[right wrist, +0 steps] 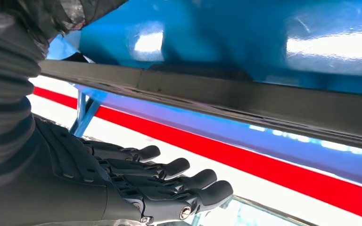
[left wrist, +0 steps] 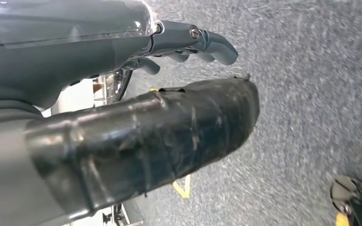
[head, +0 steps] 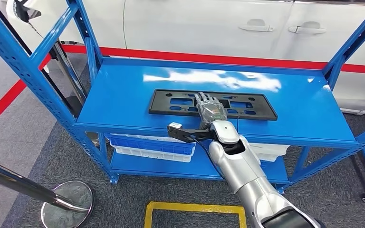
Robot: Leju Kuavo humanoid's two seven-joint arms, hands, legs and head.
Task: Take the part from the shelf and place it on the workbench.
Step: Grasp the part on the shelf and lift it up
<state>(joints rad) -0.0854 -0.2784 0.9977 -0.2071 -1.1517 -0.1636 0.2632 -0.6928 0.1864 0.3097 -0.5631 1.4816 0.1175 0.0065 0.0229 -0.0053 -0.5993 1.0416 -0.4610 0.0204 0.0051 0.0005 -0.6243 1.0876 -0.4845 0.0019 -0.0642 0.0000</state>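
Observation:
The part (head: 171, 102) is a flat black rectangular frame with cut-outs, lying on the top board of the blue shelf (head: 119, 95). My right hand (head: 209, 108) reaches over the shelf's front edge and hovers above the middle of the part with its fingers stretched out. In the right wrist view the part (right wrist: 245, 96) appears as a long dark bar, and a gap separates it from my fingers (right wrist: 169, 179); the hand holds nothing. My left hand (left wrist: 122, 70) hangs over the grey carpet, its fingers loosely extended and holding nothing.
Blue uprights (head: 28, 71) frame the shelf on both sides. Blue and white bins (head: 152, 147) sit on the lower board. A white car (head: 195, 23) stands behind a red barrier belt (head: 218, 59). A stanchion base (head: 69, 202) and a yellow floor marking (head: 195, 206) lie near me.

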